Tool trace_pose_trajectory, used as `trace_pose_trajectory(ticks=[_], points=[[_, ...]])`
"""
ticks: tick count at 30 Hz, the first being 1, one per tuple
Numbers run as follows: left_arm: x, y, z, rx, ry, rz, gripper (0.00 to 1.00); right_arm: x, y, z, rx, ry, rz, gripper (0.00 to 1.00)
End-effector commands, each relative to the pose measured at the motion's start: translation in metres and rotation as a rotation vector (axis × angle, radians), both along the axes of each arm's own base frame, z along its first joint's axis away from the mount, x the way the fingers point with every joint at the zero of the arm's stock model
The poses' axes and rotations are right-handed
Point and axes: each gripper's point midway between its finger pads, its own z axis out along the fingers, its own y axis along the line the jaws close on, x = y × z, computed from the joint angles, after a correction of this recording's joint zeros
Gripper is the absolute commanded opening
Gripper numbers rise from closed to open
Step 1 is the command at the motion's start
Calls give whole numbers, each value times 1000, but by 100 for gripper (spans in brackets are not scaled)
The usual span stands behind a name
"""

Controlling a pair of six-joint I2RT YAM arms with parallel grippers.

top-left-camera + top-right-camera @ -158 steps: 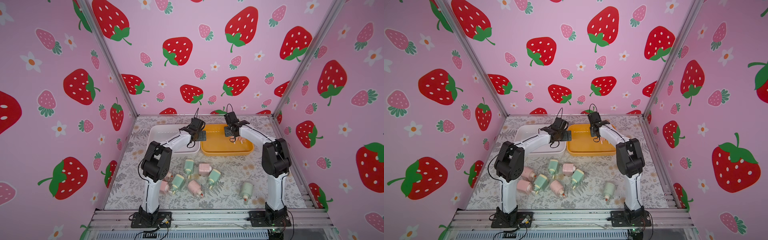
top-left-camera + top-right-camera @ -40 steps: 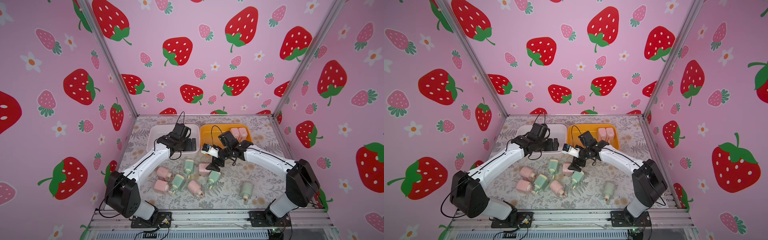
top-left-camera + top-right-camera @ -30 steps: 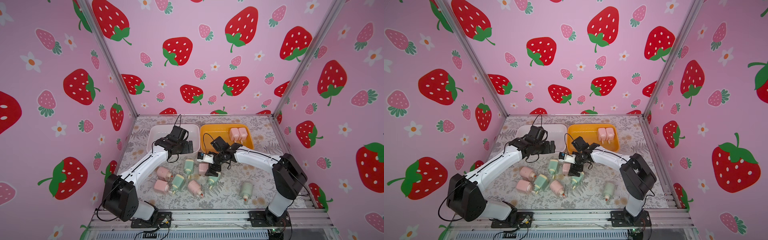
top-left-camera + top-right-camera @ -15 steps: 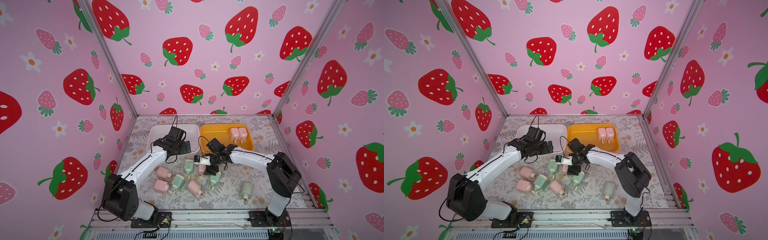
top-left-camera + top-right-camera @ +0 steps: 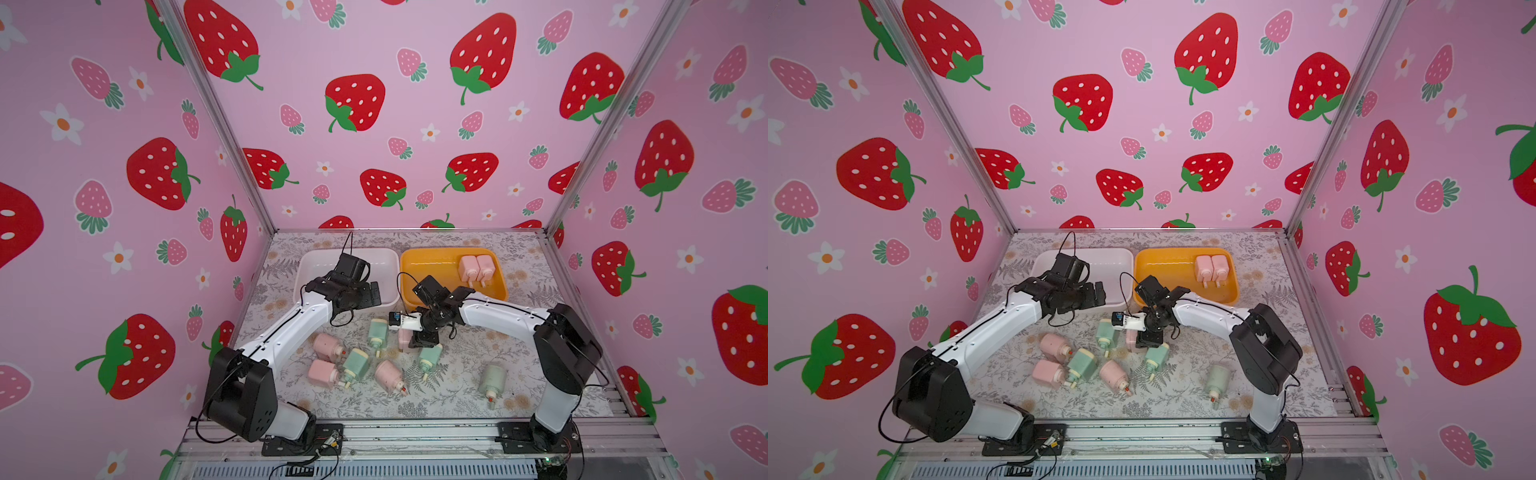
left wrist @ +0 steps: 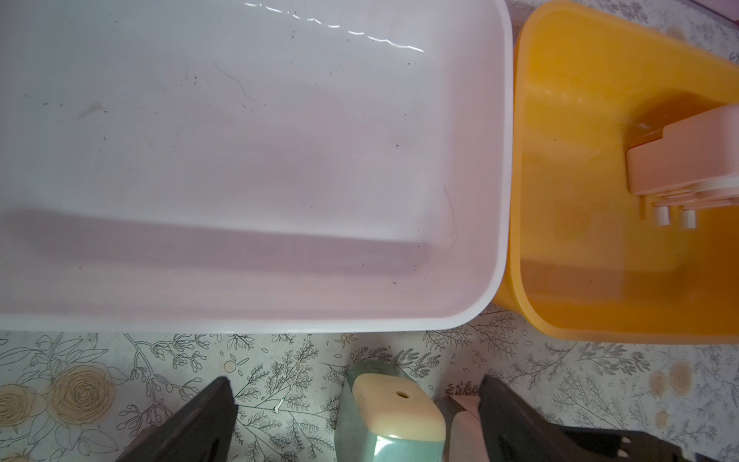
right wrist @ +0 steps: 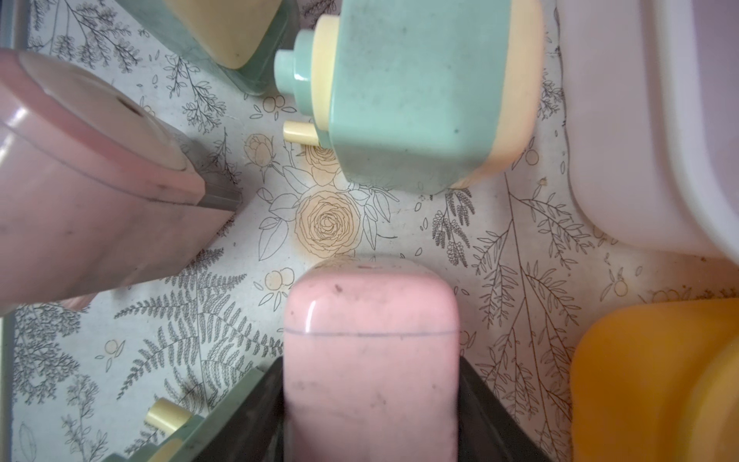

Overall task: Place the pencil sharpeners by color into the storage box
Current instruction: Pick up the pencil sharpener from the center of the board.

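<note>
We are pinching the pink sharpener [image 7: 370, 316] in our right tool [image 7: 370, 372], with our left tool [image 6: 356, 386] gaping empty. We are risking a slip on its glossy sides.

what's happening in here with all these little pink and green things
Two robot arms are sorting pencil sharpeners by colour into two bins. The right gripper has its jaws against both sides of a pink sharpener on the table, apparently about to lift it. The left gripper is open, poised over a green sharpener beside the white bin, which holds nothing. The orange bin has two pink sharpeners in it. Three more pink ones and three more green ones lie loose on the table.
</note>
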Motion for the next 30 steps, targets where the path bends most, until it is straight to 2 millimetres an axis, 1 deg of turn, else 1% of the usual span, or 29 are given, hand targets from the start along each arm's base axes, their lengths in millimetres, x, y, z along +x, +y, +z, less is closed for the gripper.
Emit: trace_pose_trajectory(ticks=[1,3,5,7,9,13,18,22,26,30], points=[[3,0,-1,-12,5,9,100,-2,10,15,32,-2,43,46],[4,-1,-1,-15,5,7,100,-2,12,23,46,-14,57,42],[5,-1,2,-16,1,10,100,-4,12,31,55,-13,72,34],[6,0,5,-16,-4,14,100,-9,11,41,66,-4,89,16],[7,0,7,-16,-10,17,100,-10,9,50,71,-14,94,0],[8,1,8,-18,-7,19,100,-11,2,65,93,-32,89,0],[13,-6,12,-48,-15,7,100,-9,-7,93,160,-50,45,0],[18,-12,12,-59,-5,-3,100,1,-18,110,200,-52,-41,0],[25,-21,15,-93,-14,-21,100,38,-29,138,306,-14,-292,0],[35,-32,17,-137,-26,-32,100,73,-45,149,383,18,-481,0]])
